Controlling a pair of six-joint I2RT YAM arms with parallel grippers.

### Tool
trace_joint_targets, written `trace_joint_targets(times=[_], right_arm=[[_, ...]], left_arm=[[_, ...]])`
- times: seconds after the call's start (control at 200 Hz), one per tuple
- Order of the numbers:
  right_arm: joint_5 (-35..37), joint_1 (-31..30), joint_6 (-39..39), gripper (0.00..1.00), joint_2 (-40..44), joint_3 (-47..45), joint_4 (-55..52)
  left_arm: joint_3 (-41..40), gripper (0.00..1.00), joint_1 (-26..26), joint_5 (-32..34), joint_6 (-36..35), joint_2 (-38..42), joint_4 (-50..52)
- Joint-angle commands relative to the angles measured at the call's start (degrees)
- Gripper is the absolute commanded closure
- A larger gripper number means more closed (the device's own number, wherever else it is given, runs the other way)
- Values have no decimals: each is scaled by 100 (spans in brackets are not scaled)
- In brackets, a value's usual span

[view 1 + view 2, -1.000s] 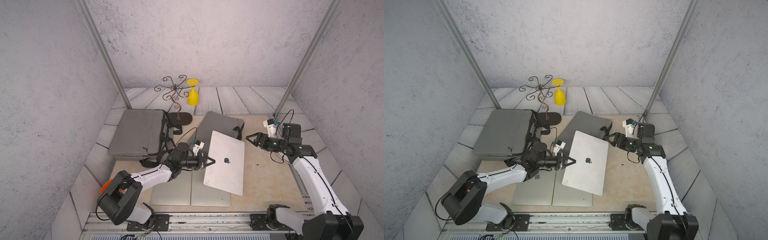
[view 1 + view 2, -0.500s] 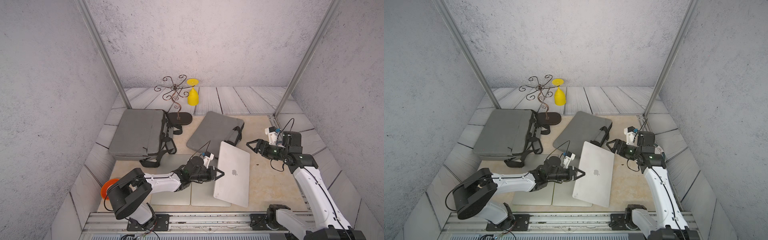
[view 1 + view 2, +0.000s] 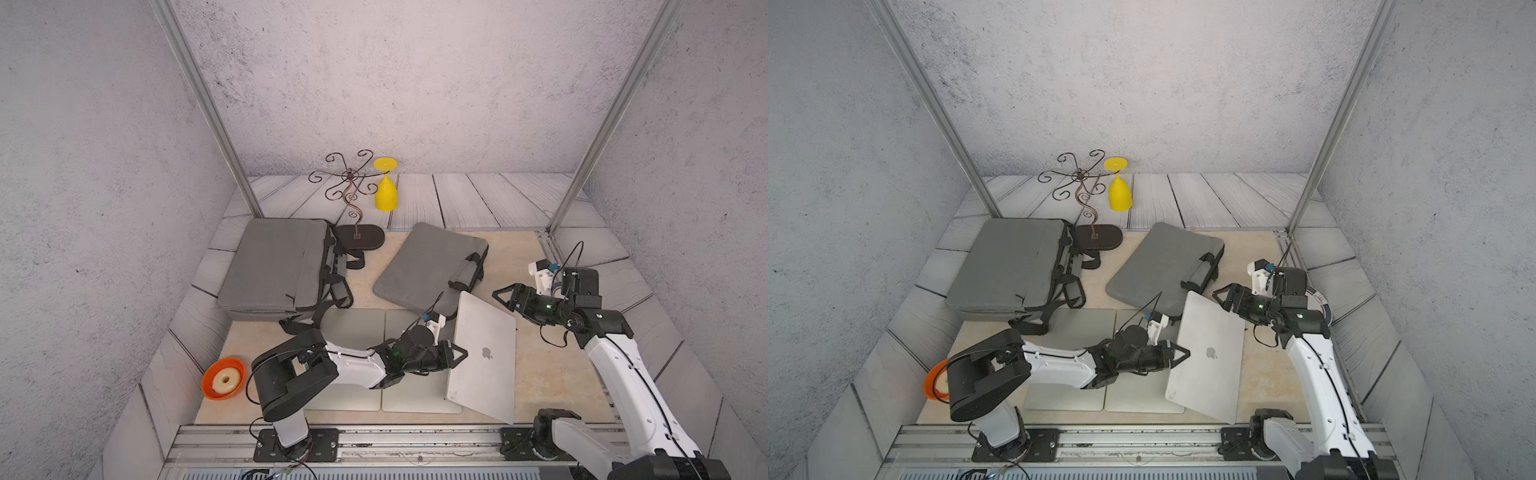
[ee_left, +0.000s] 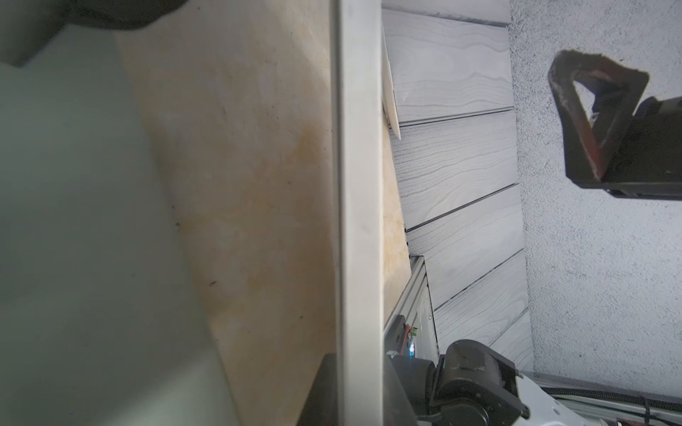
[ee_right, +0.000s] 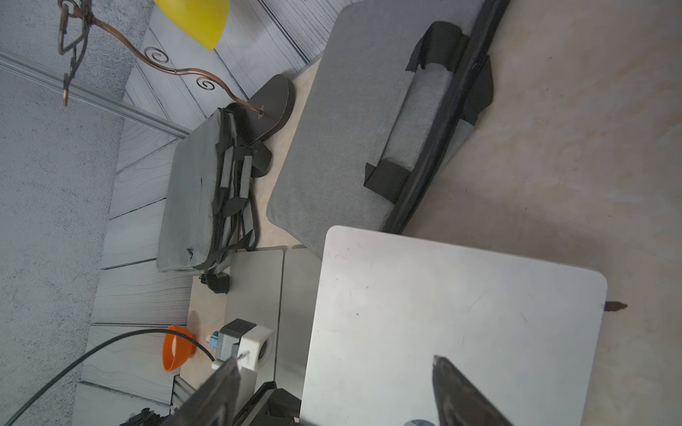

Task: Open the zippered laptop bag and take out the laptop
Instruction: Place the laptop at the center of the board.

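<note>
Left gripper [image 3: 457, 356] is clamped tight on the side edge of the laptop [image 3: 486, 328], and in both top views the silver machine hangs tilted, logo up, with one corner low by the front rail. It's right out of the laptop bag [image 3: 424, 266], which lies flat just behind it, handle toward the right arm. Over there the right gripper [image 3: 502, 296] hovers off the laptop's far corner, touching nothing. Same picture from the twin eye: left gripper [image 3: 1183, 356] on the laptop [image 3: 1208, 332], laptop bag [image 3: 1163, 266] behind, right gripper [image 3: 1220, 296] apart from both. A larger grey bag [image 3: 278, 266] sits to the left, two pale panels [image 3: 353, 332] lie under the left arm, and an orange bowl [image 3: 224, 378] sits at the front left.

On the left wrist view, the laptop [image 4: 358, 184] shows edge-on, a pale band pinched between dark fingers [image 4: 319, 391].

On the right wrist view, the right gripper [image 5: 336, 359] is spread wide and empty above the laptop [image 5: 443, 313], with the laptop bag [image 5: 350, 129] beyond, its dark zip edge facing the camera.
</note>
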State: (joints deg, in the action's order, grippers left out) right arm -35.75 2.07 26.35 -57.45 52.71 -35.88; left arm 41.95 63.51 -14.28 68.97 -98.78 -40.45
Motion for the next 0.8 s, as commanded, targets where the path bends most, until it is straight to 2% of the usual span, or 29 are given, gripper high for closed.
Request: trace_joint_targets(times=[0.0,0.31,0.425,0.636,0.796], right_arm=[[91,-19,-2,19,232,-97,-96],[84,-13,199,19,340,-370,119],[63,-14,217,19,354,-401,142],[100,-14,292,18,533,-498,129],[113,-13,283,19,563,-520,133]], left_arm=[[389,100,39,407,-149,19,-705],[643,100,162,1360,386,-312,-483],[777,100,163,1534,387,-326,-459],[925,100,186,1954,793,-369,-553],[1169,100,568,2030,1033,-576,-433]])
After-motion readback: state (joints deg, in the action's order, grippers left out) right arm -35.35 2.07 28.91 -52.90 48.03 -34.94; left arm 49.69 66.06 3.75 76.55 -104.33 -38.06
